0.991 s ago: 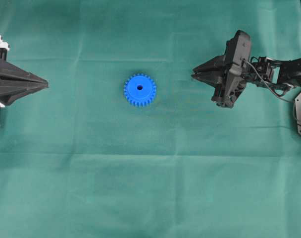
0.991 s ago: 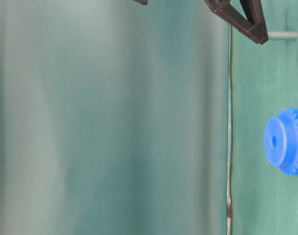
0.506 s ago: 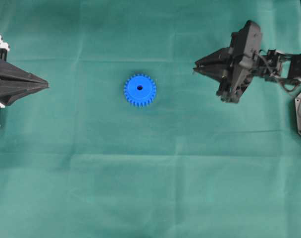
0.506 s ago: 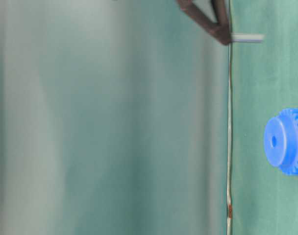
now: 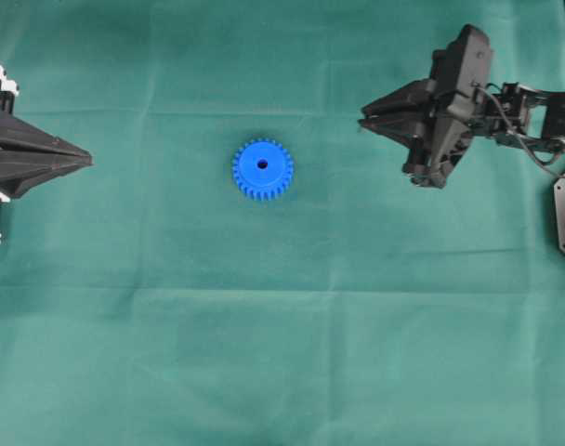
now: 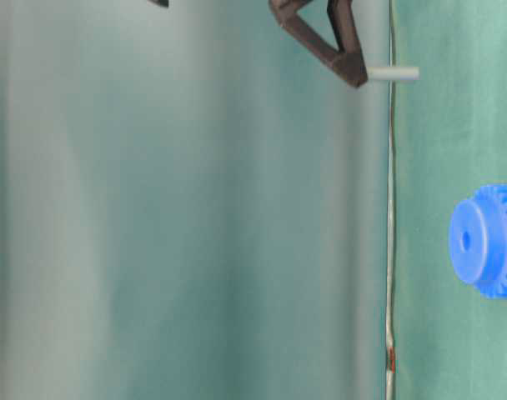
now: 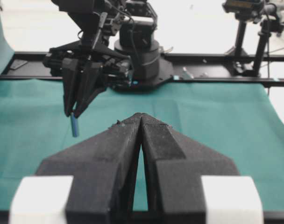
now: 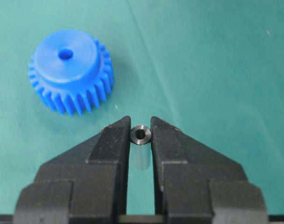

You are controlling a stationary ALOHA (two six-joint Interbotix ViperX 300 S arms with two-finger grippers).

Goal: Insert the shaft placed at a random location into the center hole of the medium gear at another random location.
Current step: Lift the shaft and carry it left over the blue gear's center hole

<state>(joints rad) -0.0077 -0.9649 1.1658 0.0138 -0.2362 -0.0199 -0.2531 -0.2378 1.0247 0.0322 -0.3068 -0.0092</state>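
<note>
Green cloth (image 5: 264, 325) around medium gear (image 5: 262, 169)

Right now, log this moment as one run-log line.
right gripper: shut on shaft, lifted off cloth | left gripper: shut, empty | gear: flat on cloth, hole empty | insertion: not yet done
</note>
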